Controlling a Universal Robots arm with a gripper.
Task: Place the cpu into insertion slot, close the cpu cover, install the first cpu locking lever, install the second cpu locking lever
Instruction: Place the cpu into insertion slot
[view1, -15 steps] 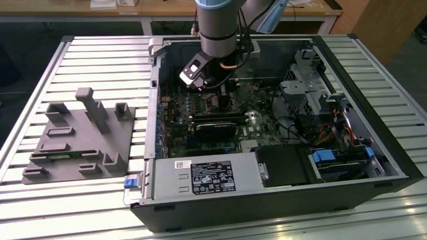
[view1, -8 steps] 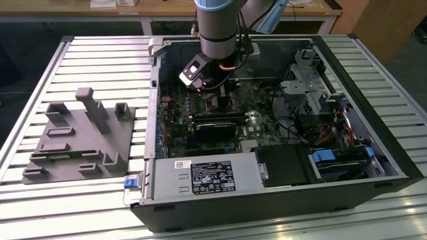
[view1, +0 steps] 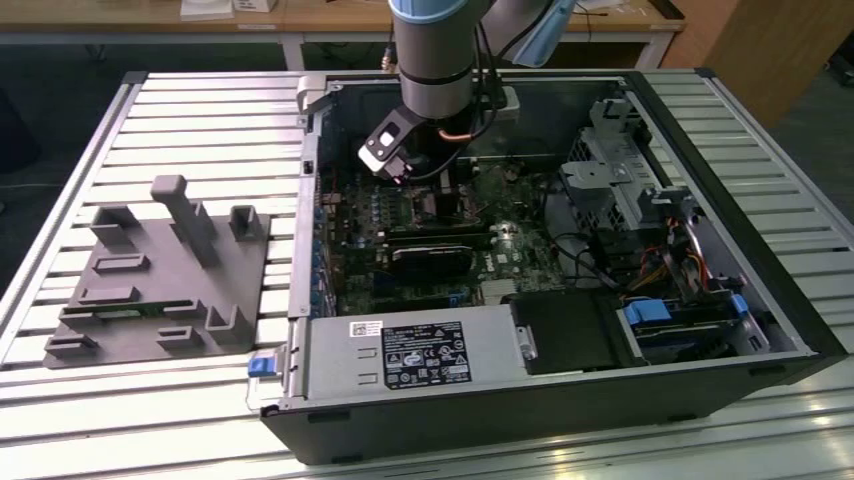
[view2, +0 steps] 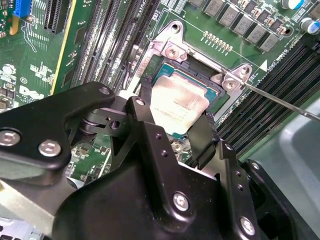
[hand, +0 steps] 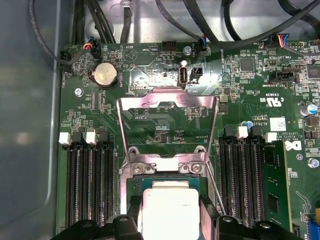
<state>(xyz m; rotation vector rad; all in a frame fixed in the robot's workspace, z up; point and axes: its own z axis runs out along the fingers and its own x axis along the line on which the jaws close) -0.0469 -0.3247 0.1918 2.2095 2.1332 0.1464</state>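
The cpu (view2: 177, 100) (hand: 170, 207), a pale silver square, lies in the insertion slot (view2: 172, 50) (hand: 162, 167) on the green motherboard inside the open computer case (view1: 300, 180). My gripper (view2: 177, 106) (hand: 170, 222) (view1: 416, 172) reaches down into the case, and its black fingers (view2: 145, 107) stand open beside two opposite edges of the chip. The cpu cover (hand: 150, 101), a metal frame with a square window, stands flipped open beyond the slot. A thin locking lever (view2: 282, 102) sticks out past one corner of the slot.
Long black memory slots (hand: 90, 185) (hand: 242, 175) flank the socket on both sides. Cables (hand: 165, 20) run along the case wall. A drive cage (view1: 621, 175) and a power supply (view1: 414, 355) fill the case's other parts. A grey fixture (view1: 160, 270) sits on the table.
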